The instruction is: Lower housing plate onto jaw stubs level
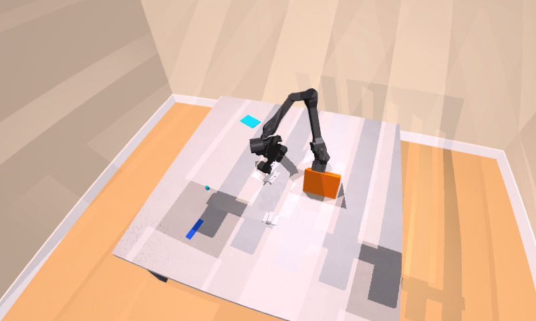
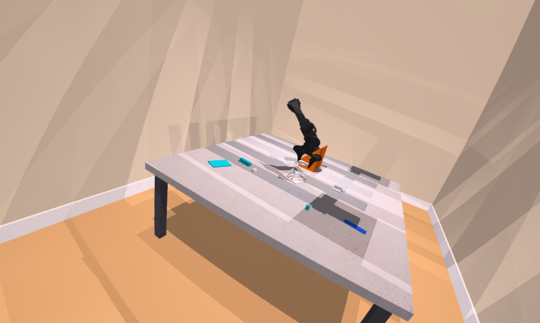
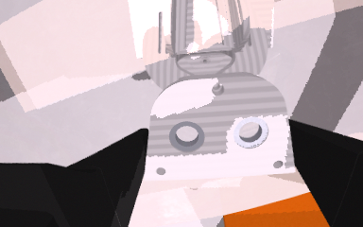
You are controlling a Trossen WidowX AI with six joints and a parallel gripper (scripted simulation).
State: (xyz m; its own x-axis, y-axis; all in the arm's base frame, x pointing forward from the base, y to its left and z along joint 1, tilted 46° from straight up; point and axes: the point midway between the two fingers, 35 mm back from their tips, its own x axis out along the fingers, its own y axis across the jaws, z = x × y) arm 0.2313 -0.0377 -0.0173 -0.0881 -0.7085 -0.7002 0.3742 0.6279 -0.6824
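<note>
My gripper is shut on the housing plate, with one black finger at each side edge. The plate is pale, rounded at its far end, with two large ringed holes and three small ones. The pale jaw assembly stands on the table. In the wrist view the plate's rounded end overlaps the near part of the assembly. In the exterior view the plate appears raised and off to the assembly's far side. The jaw stubs cannot be made out; the exact gap is unclear.
An orange panel stands close beside the gripper. A white part, a blue bar, a cyan sheet and teal pieces lie farther off.
</note>
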